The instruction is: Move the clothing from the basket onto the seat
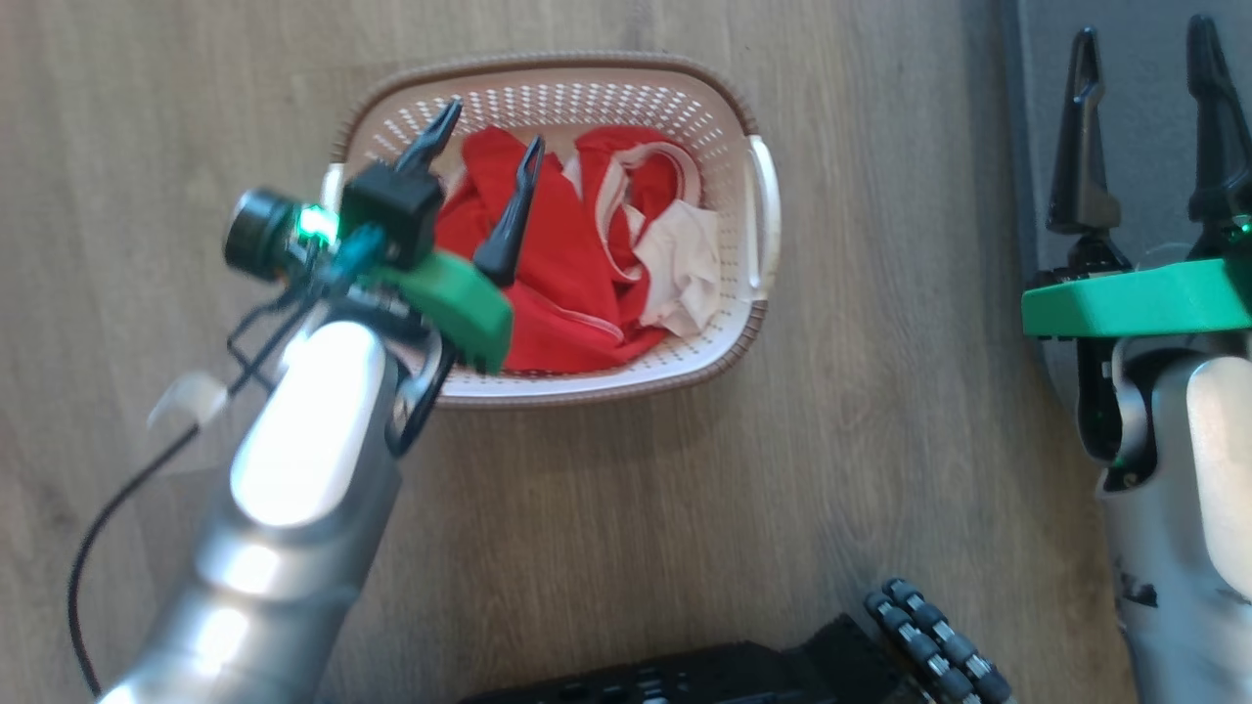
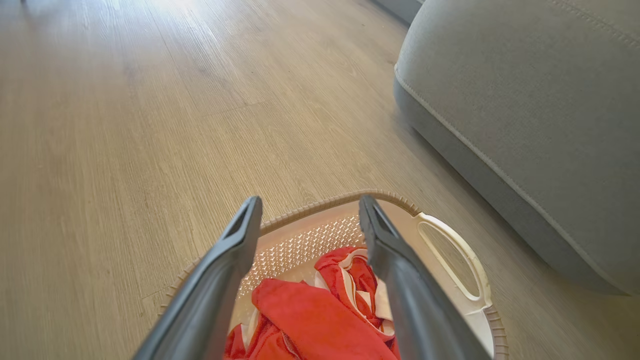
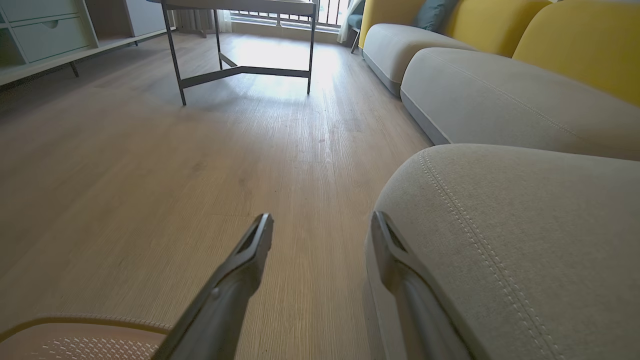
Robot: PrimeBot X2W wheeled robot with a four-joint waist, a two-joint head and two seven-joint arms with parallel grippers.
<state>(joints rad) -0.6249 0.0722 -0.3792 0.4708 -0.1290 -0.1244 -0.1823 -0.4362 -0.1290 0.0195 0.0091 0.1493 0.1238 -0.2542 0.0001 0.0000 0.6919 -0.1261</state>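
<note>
The clothing [image 1: 562, 264] lies crumpled in the basket [image 1: 587, 73], looking soft, light and limp, so the left end effector [image 1: 495, 122], open just above it, should pinch a raised red fold near the middle; the right end effector [image 1: 1142, 34] is open beside the seat [image 3: 525, 240].

This is a home living room: a sofa made of grey cushions, the nearest being the seat [image 3: 525, 240], with yellow back cushions [image 3: 575, 45], runs along a pale wood-plank floor [image 3: 150, 150]. Farther off stand a dark metal-legged table [image 3: 240, 71] and a low cabinet [image 3: 45, 30] with drawers, with daylight coming through a railed window [image 3: 280, 17]. A laundry basket [image 1: 768, 220] of red clothing [image 1: 548, 264] sits on the floor near the seat.
</note>
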